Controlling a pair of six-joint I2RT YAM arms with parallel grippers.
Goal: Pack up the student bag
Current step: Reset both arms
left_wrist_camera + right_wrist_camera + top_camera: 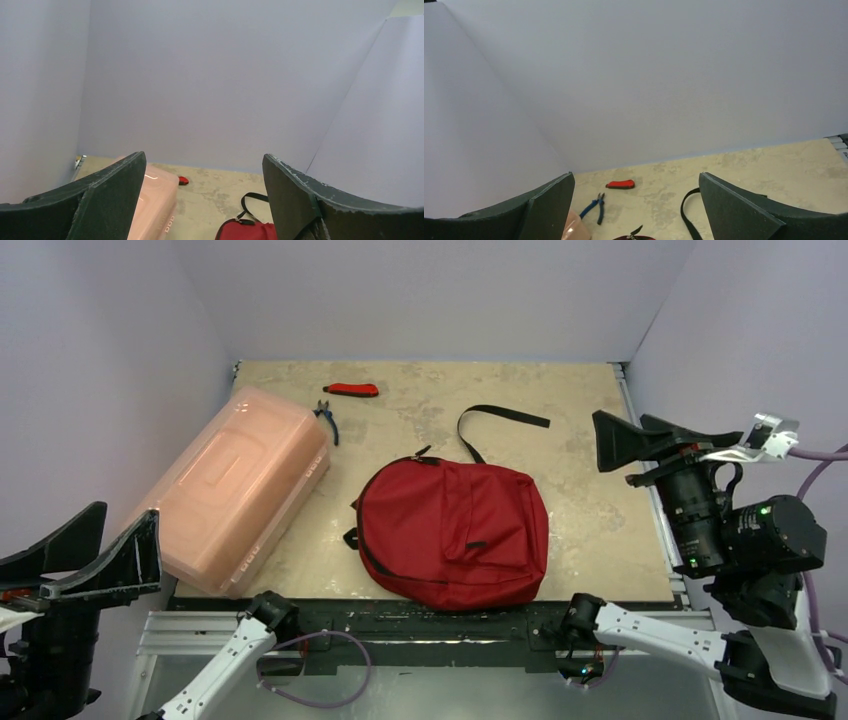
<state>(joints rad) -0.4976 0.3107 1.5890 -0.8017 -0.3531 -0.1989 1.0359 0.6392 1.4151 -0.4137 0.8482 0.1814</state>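
The student bag (455, 535) lay flat at the middle of the desk's (590, 510) near edge, its black strap (505, 413) trailing toward the far edge. The left hand (122, 525) hung off the near left corner, jaws spread wide and holding nothing. The right hand (620, 435) hovered over the right edge, equally wide open and empty. A pink box (240, 485) lay along the left edge.

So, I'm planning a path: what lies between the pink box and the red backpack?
Nothing: bare table separates box and backpack, shown in the top view.
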